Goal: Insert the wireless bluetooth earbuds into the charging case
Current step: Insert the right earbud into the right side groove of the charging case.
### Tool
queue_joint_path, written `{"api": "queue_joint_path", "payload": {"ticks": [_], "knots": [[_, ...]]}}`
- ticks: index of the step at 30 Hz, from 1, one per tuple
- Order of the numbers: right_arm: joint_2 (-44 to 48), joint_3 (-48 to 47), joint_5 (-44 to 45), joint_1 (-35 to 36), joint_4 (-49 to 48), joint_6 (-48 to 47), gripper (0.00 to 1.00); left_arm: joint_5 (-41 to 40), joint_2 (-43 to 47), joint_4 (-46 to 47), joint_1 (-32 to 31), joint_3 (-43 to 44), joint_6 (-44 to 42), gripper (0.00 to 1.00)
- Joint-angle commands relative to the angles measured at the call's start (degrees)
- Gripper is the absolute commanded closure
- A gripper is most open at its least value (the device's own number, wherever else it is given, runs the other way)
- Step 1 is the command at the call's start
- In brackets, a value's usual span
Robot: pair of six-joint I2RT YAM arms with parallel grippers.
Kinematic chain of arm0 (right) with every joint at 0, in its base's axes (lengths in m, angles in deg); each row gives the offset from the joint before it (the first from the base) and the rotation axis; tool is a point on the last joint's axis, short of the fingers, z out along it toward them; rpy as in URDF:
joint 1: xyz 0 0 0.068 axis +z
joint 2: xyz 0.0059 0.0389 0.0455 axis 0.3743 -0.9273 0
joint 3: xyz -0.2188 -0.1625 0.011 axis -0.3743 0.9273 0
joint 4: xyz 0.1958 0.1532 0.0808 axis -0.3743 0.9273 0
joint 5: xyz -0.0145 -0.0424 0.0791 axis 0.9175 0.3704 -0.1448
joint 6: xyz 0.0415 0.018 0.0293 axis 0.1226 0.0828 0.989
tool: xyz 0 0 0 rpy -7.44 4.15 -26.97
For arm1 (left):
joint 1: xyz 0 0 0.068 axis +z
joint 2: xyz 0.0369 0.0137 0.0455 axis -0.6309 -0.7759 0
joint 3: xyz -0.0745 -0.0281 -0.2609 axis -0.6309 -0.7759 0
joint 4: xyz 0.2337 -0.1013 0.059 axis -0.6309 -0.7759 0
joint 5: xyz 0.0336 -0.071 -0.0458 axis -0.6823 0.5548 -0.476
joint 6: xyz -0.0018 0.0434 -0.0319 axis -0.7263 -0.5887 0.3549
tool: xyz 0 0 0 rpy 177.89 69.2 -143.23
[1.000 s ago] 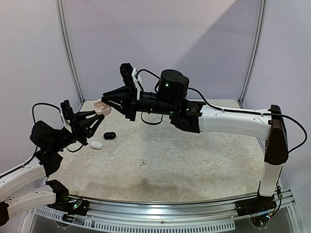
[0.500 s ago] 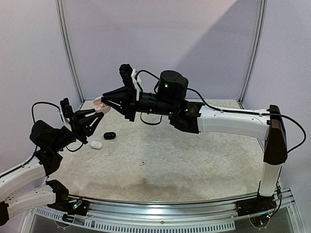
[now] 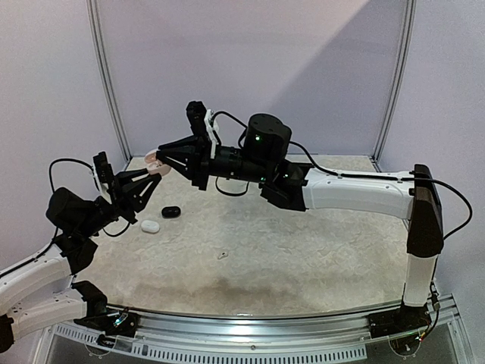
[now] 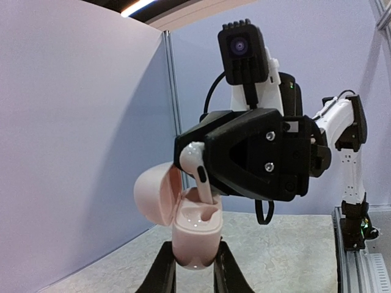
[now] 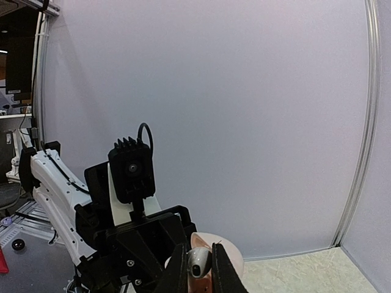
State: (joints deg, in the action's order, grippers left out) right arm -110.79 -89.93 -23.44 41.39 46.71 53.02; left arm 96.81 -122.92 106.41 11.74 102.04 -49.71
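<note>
My left gripper [image 4: 194,262] is shut on the lower body of a pink charging case [image 4: 197,235], held upright in the air. Its lid [image 4: 156,194] is swung open to the left. My right gripper [image 5: 199,265] is shut on a white earbud [image 5: 198,262], directly above the case. In the left wrist view the earbud [image 4: 198,168] points stem down, with the stem tip at the mouth of the case's right-hand well. In the top view the two grippers meet at the back left, with the right gripper [image 3: 163,154] over the left gripper [image 3: 151,176].
On the table's left side lie a black case [image 3: 170,211] and a white case [image 3: 149,226]. A small white earbud [image 3: 223,255] lies nearer the middle. The back wall and a metal post [image 3: 106,83] stand close behind the grippers.
Both grippers have barely moved. The case and the earbud are still held, and the earbud has stayed over the open case.
</note>
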Motion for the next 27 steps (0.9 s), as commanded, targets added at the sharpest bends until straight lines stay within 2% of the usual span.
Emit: {"api": "queue_joint_path", "payload": {"ticks": [1,5,14,27], "knots": [[-2.36,0.22,0.79,0.26,-0.78,1.80,1.00,-0.79,0.40,1.30,-0.84,1.70,0.52,1.00],[-2.38,0.89,1.99,0.24,-0.57,1.86,1.00,-0.86,0.63,1.52,-0.84,1.64,0.02,1.00],[-2.06,2.22,4.47,-0.09,0.04,2.05,0.85,-0.82,1.14,1.08,-0.84,1.33,-0.62,1.00],[-1.39,2.39,5.14,-0.62,1.14,1.29,0.80,-0.37,0.98,0.28,-0.84,1.28,-1.27,1.00]]}}
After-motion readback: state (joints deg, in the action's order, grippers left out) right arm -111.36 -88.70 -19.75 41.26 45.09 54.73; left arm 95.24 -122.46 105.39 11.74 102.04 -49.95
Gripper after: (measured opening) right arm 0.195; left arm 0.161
